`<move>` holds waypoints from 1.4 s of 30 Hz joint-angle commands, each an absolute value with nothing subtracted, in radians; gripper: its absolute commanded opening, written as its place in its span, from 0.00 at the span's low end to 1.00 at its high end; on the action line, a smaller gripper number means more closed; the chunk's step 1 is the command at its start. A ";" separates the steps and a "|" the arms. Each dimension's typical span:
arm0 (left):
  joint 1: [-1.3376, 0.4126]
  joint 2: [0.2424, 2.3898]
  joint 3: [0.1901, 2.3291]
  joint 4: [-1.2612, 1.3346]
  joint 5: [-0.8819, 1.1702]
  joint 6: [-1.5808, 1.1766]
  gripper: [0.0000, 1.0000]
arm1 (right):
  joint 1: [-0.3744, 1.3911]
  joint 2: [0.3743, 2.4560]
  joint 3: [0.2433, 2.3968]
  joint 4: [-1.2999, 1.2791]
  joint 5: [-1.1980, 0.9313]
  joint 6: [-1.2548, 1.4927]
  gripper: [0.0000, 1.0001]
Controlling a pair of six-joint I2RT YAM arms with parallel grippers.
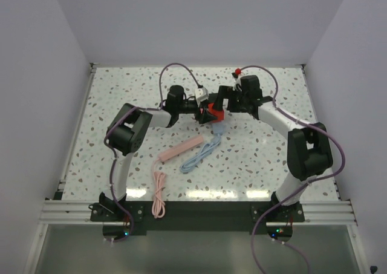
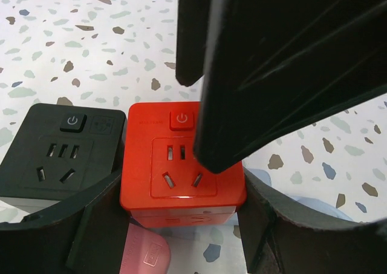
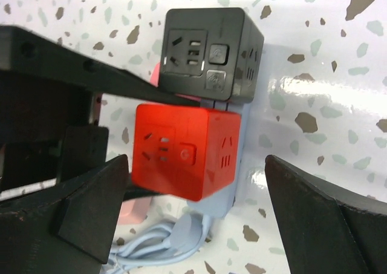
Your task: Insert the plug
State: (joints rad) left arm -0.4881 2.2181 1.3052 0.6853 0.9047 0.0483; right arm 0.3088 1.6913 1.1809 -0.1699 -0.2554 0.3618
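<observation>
A red socket cube (image 2: 181, 162) sits between my left gripper's fingers (image 2: 97, 222), which press on its two sides. It also shows in the top view (image 1: 213, 112) and the right wrist view (image 3: 181, 150). A black socket cube (image 2: 60, 153) stands right beside it. The red cube rests over a light-blue power strip (image 3: 225, 202), whose coiled cable (image 3: 163, 244) lies below it. My right gripper (image 3: 196, 171) is wide open and empty, and hangs over the red cube. One of its fingers (image 2: 272, 62) hides part of the cube's top. I cannot make out a separate plug.
A pink power strip (image 1: 181, 148) with its cord (image 1: 158, 192) lies on the speckled table (image 1: 121, 92), near and left of the cubes. The light-blue cable (image 1: 199, 158) trails toward the near edge. Both arms meet at the table's middle.
</observation>
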 commanded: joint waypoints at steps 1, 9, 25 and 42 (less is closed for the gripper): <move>-0.482 2.197 1.330 0.626 0.835 0.104 0.00 | 0.311 1.758 1.239 -0.172 -0.204 0.357 0.98; -0.494 2.195 1.336 0.600 0.793 0.121 0.00 | 0.310 1.799 1.243 -0.241 -0.061 0.325 0.94; -0.494 2.146 1.272 0.650 0.761 0.040 0.61 | 0.316 1.759 1.144 -0.282 0.023 0.302 0.90; -0.459 2.026 1.128 0.801 0.764 -0.161 0.93 | 0.336 1.775 1.135 -0.285 0.049 0.298 0.90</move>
State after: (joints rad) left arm -0.4778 2.1029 1.1603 0.6960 0.7872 -0.0643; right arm 0.3286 1.7462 1.1839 -0.1307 -0.0341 0.3576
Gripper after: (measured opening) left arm 0.929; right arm 0.901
